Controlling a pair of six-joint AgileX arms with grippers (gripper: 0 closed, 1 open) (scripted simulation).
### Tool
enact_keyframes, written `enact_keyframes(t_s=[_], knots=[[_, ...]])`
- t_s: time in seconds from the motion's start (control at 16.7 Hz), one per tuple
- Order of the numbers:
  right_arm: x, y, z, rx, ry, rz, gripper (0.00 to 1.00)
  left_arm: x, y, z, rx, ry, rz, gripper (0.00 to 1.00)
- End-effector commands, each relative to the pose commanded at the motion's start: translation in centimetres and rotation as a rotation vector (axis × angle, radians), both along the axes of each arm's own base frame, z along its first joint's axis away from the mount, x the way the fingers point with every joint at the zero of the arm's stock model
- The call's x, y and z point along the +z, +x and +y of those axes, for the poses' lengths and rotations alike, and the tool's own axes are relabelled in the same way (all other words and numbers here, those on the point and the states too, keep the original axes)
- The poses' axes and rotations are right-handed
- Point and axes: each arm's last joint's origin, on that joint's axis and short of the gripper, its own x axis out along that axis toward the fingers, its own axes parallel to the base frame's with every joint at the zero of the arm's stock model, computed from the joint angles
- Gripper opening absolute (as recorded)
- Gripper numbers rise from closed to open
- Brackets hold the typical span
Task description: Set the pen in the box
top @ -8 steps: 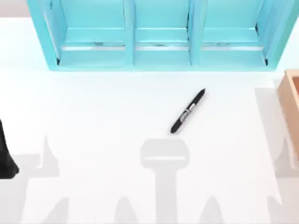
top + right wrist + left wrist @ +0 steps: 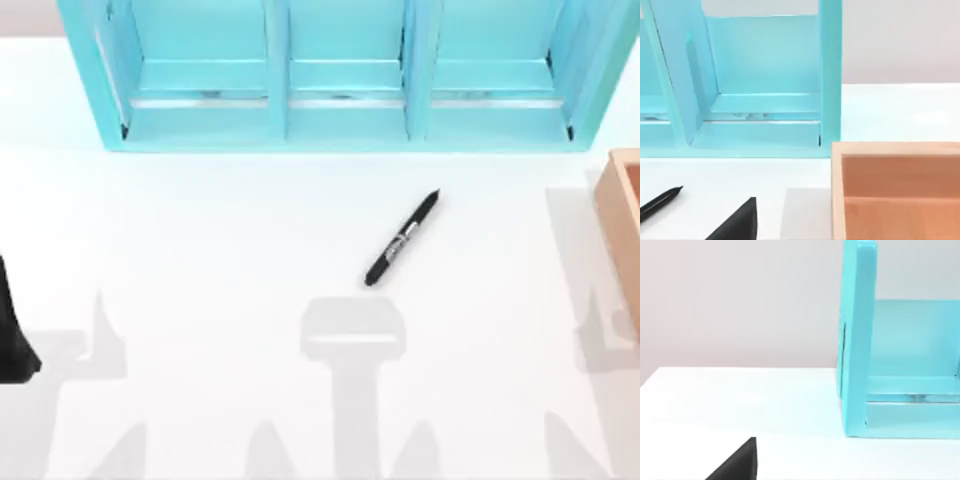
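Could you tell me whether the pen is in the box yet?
Out: the pen lies flat on the white table, apart from the box.

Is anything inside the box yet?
The box shows bare tan inner walls and floor in the right wrist view; its nearer and far-side parts run out of frame, so those are unseen. The pen lies on the table, mid-table, left of the box.

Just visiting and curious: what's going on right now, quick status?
Left arm parked at the table's left edge. Pen lying loose mid-table, nothing gripping it. Box at the right edge, pen not in it. Teal shelf behind, path to box open.
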Motion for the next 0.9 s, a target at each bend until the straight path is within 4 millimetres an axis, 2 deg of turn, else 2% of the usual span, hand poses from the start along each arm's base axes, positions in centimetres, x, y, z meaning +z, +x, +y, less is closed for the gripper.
enact_keyframes(t_s=[0.24,0.42,0.66,0.78,0.9], knots=[[4.8,2.0,1.2,0.04,0.069,0.189,1.0,0.0,0.0,0.0,0.0,0.0,0.0,1.0],[9.1,5.1,2.7,0.054,0.139,0.345,1.0,0.0,0.0,0.0,0.0,0.0,0.0,1.0],[13.6,11.3,6.2,0.039,0.244,0.566,1.0,0.0,0.0,0.0,0.0,0.0,0.0,1.0],[14.7,14.9,8.5,0.013,0.294,0.68,1.0,0.0,0.0,0.0,0.0,0.0,0.0,1.0],[14.8,18.6,11.1,-0.027,0.338,0.796,1.0,0.0,0.0,0.0,0.0,0.0,0.0,1.0]])
